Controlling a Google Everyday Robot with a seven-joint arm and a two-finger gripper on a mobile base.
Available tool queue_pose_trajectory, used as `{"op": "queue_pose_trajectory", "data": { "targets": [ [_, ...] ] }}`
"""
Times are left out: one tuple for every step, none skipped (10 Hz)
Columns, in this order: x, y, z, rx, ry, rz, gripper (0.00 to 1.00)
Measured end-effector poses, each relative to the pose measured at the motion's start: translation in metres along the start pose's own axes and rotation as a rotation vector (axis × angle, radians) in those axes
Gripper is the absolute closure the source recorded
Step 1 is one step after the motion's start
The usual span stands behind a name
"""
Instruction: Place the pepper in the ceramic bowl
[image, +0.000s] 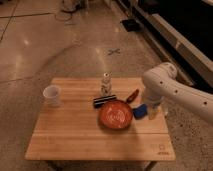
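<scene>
The pepper (132, 95), small, slim and red, lies on the wooden table (90, 135) just beyond the right rim of the ceramic bowl (115, 115), a wide orange-red dish with a lighter centre. My white arm comes in from the right. My gripper (153, 113) hangs at the table's right edge, right of a blue block (140, 111) and to the right of the pepper, nearer the front. Nothing shows in it.
A black rectangular bar (104, 101) lies behind the bowl. A small white bottle-like figure (106, 84) stands behind the bar. A white cup (51, 95) stands at the table's left. Polished floor surrounds the table.
</scene>
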Motion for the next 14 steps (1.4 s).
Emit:
{"op": "queue_pose_trajectory", "data": {
  "targets": [
    [0.0, 0.0, 0.0, 0.0, 0.0, 0.0, 0.35],
    [0.0, 0.0, 0.0, 0.001, 0.0, -0.001, 0.35],
    [0.001, -0.002, 0.0, 0.004, 0.0, -0.005, 0.35],
    [0.004, -0.016, 0.005, 0.028, -0.003, -0.033, 0.35],
    [0.003, -0.033, 0.012, 0.054, -0.009, -0.073, 0.35],
    [0.002, -0.049, 0.02, 0.074, -0.013, -0.113, 0.35],
    [0.003, -0.065, 0.031, 0.093, -0.022, -0.157, 0.35],
    [0.006, -0.074, 0.041, 0.098, -0.032, -0.187, 0.35],
    [0.007, -0.082, 0.05, 0.097, -0.038, -0.214, 0.35],
    [0.008, -0.093, 0.062, 0.094, -0.048, -0.253, 0.35],
    [0.01, -0.103, 0.071, 0.089, -0.055, -0.284, 0.35],
    [0.012, -0.112, 0.077, 0.088, -0.059, -0.308, 0.35],
    [0.014, -0.123, 0.083, 0.087, -0.061, -0.33, 0.35],
    [0.017, -0.133, 0.086, 0.088, -0.059, -0.347, 0.35]
  ]
}}
